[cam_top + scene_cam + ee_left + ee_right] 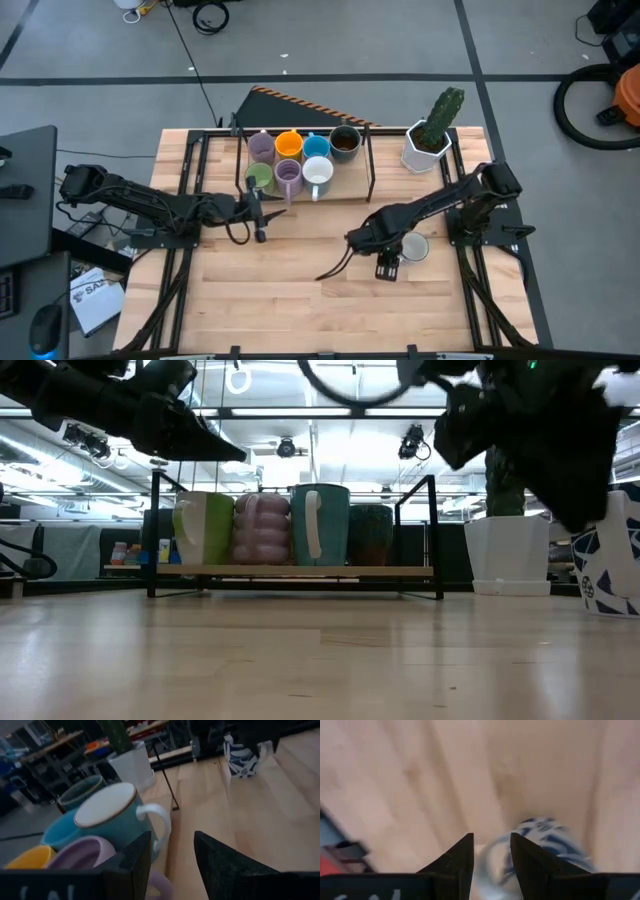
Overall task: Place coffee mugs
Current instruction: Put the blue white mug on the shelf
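Wooden surface [300,300] under both arms, and up at its far side sits a low black rack [305,165] with seven mugs packed together. Back row, from the left: purple mug [262,146], orange mug [289,143], blue mug [316,146], brown mug [345,142]. Front row: green mug [258,179], a second purple mug [288,176], and a white mug [318,173] with its handle pointing toward the near edge. Off the rack's right end stands a white pot [424,149] with a cactus [440,118]. The left gripper [260,226] hovers just in front of the rack, near the green mug, its fingers [132,865] spread apart with nothing between them; the left wrist view looks past them at the white mug's handle and, well across the surface, a patterned mug [243,754]. That eighth mug, white with blue markings [415,246], sits alone on the right side, well apart from the rack. The right gripper [388,266] hangs just beside it, on its near-left side, pointing down. In the right wrist view the fingers [460,865] are partly spread, and the patterned mug's rim shows blurred in the gap between them; whether they touch it I cannot tell. From the low view, the rack's front mugs stand upright on the shelf.
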{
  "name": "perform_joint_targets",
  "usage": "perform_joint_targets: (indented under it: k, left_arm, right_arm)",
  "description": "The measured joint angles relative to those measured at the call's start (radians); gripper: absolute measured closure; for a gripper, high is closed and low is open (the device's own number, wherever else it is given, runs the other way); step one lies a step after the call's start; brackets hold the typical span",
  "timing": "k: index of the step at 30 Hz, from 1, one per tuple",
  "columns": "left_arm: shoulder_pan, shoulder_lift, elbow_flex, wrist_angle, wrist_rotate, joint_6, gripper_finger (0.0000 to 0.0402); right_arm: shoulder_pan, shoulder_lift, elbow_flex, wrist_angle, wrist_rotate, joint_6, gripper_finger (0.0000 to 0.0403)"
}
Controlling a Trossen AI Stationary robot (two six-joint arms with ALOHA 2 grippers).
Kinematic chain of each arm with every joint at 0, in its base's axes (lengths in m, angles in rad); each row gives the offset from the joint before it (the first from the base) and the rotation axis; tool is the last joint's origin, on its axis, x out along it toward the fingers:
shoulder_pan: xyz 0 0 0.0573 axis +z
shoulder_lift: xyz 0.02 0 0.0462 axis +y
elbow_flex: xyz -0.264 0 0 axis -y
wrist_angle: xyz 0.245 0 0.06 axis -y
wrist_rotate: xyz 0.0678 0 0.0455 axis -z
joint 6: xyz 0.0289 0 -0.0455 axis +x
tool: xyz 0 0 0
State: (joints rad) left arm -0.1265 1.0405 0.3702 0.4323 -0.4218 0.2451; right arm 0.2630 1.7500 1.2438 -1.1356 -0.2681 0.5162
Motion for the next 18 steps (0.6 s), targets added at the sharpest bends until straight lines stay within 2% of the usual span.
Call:
perform_joint_targets:
  k: [3, 8, 14, 18]
  left_arm:
    - [0.0, 0.0, 0.0, 0.035, 0.0, 0.061, 0.0246]
    - [0.0, 0.0, 0.0, 0.083, 0.0, 0.158, 0.0246]
    - [0.0, 0.0, 0.0, 0.132, 0.0, 0.219, 0.0246]
    - [0.001, 0.0, 0.0, 0.166, 0.0, 0.223, 0.0246]
  right_arm:
    - [0.019, -0.014, 0.014, -0.005, -0.036, 0.067, 0.0269]
    - [0.054, -0.065, 0.015, -0.008, -0.04, 0.199, 0.0269]
    - [0.077, -0.143, 0.016, -0.006, 0.065, 0.391, 0.0269]
    - [0.074, -0.168, 0.017, -0.078, 0.126, 0.533, 0.0269]
